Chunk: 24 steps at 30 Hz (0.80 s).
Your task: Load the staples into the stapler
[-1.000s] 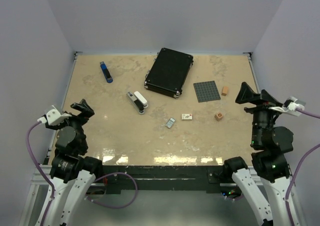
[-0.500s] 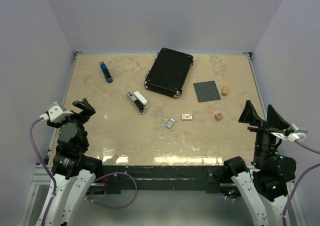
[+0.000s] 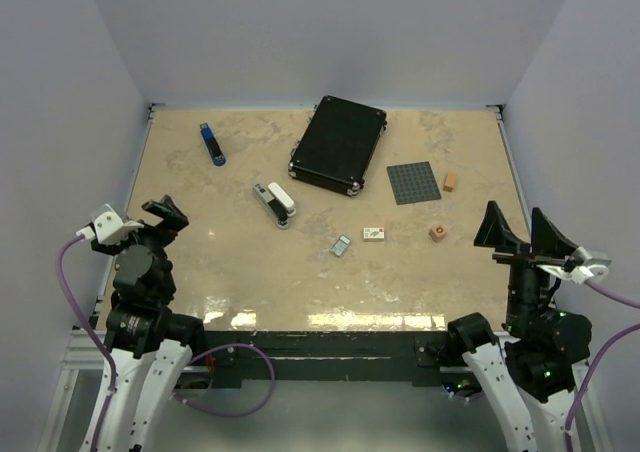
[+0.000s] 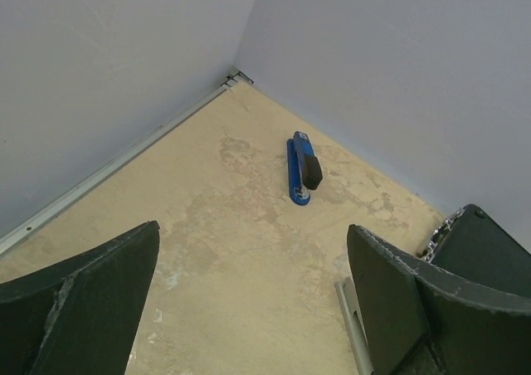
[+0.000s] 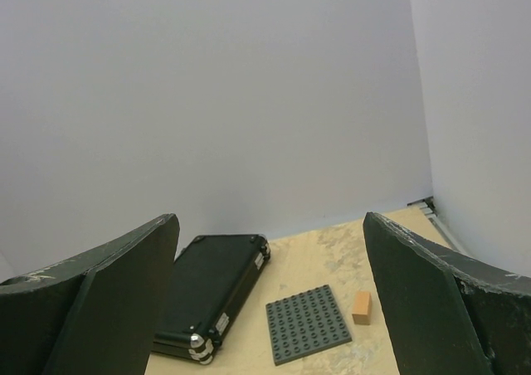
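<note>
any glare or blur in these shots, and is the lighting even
Top view: a bright glare strip on the table near its front edge, otherwise even light and soft shadows. Left wrist view: blue stapler sharp, the open left claw in the foreground dark and slightly soft. Right wrist view: black case and grey studded plate clear, no glare, walls evenly lit.

White-shelled, black-jointed arms (image 3: 130, 397) trail purple cables (image 3: 66, 284) — the left hand (image 3: 160, 222) and right hand (image 3: 515, 224) dark, wedge-fingered.
</note>
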Each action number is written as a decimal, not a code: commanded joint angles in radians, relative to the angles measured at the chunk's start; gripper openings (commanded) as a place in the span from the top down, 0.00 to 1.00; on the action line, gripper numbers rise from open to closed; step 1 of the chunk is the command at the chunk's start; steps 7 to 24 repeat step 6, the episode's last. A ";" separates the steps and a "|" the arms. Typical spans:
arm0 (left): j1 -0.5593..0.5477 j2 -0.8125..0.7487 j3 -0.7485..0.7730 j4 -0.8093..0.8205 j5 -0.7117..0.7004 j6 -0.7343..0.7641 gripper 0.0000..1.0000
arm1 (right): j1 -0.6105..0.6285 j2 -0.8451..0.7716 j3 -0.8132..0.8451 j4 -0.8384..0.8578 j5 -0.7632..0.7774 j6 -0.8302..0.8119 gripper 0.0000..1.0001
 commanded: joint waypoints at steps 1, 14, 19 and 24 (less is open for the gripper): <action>0.017 0.016 0.001 0.049 0.034 0.014 0.00 | 0.007 0.002 0.002 0.031 -0.022 -0.021 0.01; 0.029 0.019 0.002 0.048 0.050 0.008 0.00 | 0.007 0.007 0.002 0.037 -0.004 -0.018 0.01; 0.029 0.019 0.002 0.048 0.050 0.008 0.00 | 0.007 0.007 0.002 0.037 -0.004 -0.018 0.01; 0.029 0.019 0.002 0.048 0.050 0.008 0.00 | 0.007 0.007 0.002 0.037 -0.004 -0.018 0.01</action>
